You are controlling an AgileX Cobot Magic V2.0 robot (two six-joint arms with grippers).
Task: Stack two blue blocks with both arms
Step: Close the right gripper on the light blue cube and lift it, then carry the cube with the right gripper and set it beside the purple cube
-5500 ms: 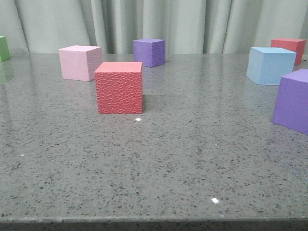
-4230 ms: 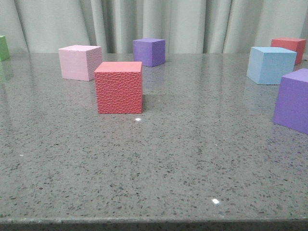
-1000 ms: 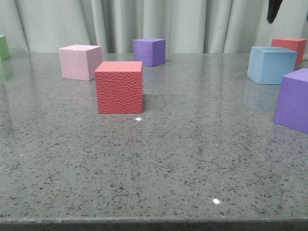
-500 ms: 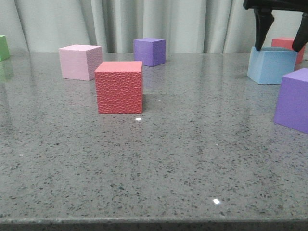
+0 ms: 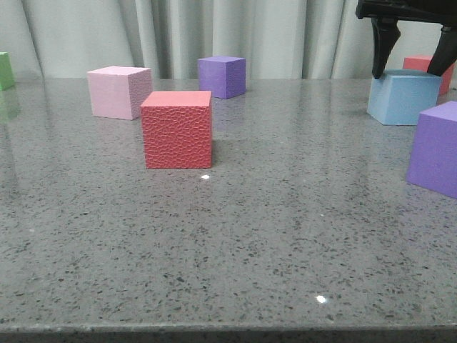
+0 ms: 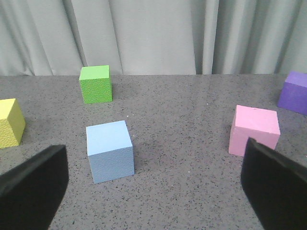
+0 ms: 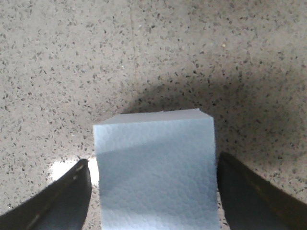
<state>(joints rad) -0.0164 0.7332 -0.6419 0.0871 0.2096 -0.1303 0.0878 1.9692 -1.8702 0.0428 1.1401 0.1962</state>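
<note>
One blue block [image 5: 401, 96] sits far right on the speckled grey worktop [image 5: 285, 229], a cube with no long axis, one corner edge turned toward the camera. The right pincer [image 5: 412, 68] straddles it – fingers spread wide at either side, gripping nothing – lower than half a second ago. The pebbled top face shows in the right wrist view [image 7: 156, 172]. The other blue block [image 6: 110, 150] lies beyond the left pincer's [image 6: 153, 191] open fingers, untouched, near a matte pink cube [image 6: 254, 130].

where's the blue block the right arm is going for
Front view, far right: the blue block sits between the open right tool, with a red cube behind.
</note>
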